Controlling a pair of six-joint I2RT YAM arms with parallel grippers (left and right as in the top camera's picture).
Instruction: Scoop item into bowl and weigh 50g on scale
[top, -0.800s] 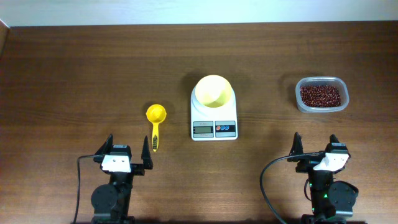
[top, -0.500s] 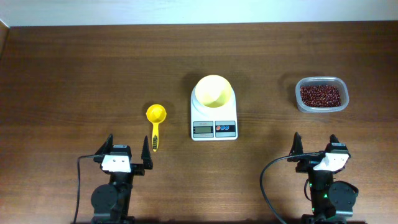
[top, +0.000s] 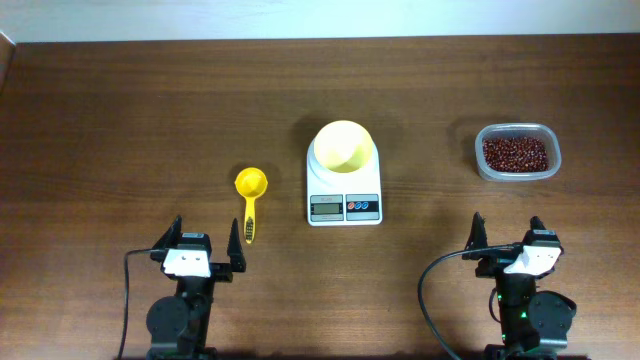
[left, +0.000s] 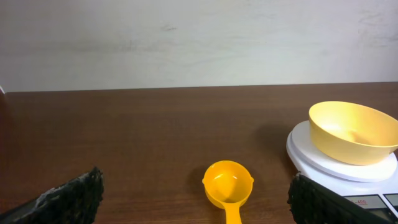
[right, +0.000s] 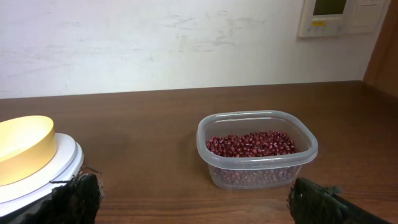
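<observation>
The pale-yellow bowl (top: 345, 146) (left: 353, 132) (right: 23, 148) stands empty on the white scale (top: 344, 195) (left: 357, 175) at the table's centre. Dark red-brown beans (top: 516, 153) (right: 250, 144), the item, fill a clear tub (top: 517, 152) (right: 257, 149) at the right. A bright yellow scoop (top: 249, 194) (left: 229, 186) lies left of the scale, handle toward me. My left gripper (top: 207, 248) (left: 196, 199) is open at the near edge, just left of the scoop's handle, holding nothing. My right gripper (top: 506, 242) (right: 196, 199) is open and empty, nearer than the tub.
A white wall (left: 199, 43) rises behind the table's far edge, with a wall panel (right: 339, 15) at its upper right. Bare brown wood lies between the scoop, scale and tub.
</observation>
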